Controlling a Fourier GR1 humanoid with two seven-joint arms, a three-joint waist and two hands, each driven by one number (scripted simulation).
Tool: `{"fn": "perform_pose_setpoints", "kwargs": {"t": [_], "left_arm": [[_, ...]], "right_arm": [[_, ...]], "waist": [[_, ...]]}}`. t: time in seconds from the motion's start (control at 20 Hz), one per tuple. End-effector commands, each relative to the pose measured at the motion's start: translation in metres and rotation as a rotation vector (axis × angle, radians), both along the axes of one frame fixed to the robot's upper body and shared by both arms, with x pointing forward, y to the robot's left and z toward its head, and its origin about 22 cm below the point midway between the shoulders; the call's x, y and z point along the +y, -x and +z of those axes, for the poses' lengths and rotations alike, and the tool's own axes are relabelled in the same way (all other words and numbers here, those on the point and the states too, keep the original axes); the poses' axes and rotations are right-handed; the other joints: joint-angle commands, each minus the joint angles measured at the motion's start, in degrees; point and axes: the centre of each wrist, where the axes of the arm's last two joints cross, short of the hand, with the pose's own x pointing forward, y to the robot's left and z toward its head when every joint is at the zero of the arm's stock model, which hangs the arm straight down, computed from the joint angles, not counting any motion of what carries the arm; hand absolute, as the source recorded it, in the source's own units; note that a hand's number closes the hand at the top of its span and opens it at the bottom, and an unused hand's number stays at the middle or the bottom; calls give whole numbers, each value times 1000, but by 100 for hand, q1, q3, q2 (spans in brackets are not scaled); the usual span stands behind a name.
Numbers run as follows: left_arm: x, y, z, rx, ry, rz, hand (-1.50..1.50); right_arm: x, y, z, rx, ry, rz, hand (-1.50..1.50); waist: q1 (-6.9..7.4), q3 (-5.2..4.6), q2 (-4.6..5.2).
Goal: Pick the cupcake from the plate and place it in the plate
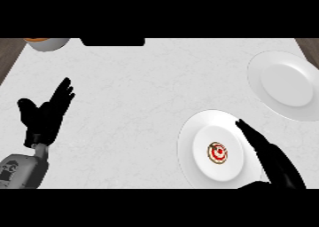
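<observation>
A small cupcake (218,153) with a red and white swirl on top sits in the middle of the near white plate (196,133) at the lower right. My right hand (272,156) is over that plate's right rim, just right of the cupcake, fingers straight and pointing up-left, apart from the cupcake. A second white plate (289,84) lies bare at the upper right. At the left side my left hand (45,113) rests open, fingers up.
A white bowl with orange contents (47,42) stands at the counter's far left edge. A black object (113,41) lies along the far edge beside it. Dark wood shows past the white counter's left and right corners.
</observation>
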Motion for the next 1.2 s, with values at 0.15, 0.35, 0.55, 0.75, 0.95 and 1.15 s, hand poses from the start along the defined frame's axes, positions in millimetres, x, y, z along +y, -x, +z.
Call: {"fn": "perform_pose_setpoints", "kwargs": {"t": [0.15,0.35,0.55,0.75,0.95,1.15], "left_arm": [[13,9,-11,-3,-15,13,0],[5,4,-16,4,-2,9,0],[4,-6,-6,-1,0,-1,0],[8,18,-8,7,-9,-5,0],[-4,5,-18,1,1,7,0],[-4,7,-1,9,-18,7,0]], "right_arm": [[9,-26,-19,97,69,35,-150],[28,-16,-18,136,86,24,-150],[23,-35,-19,148,112,23,-150],[24,-44,-31,143,115,18,-150],[38,-45,-27,150,165,22,-150],[47,-39,-39,211,186,64,-150]], "waist": [[10,2,2],[-11,2,0],[-8,2,1],[13,3,-2],[-6,2,-1],[1,3,-4]]}}
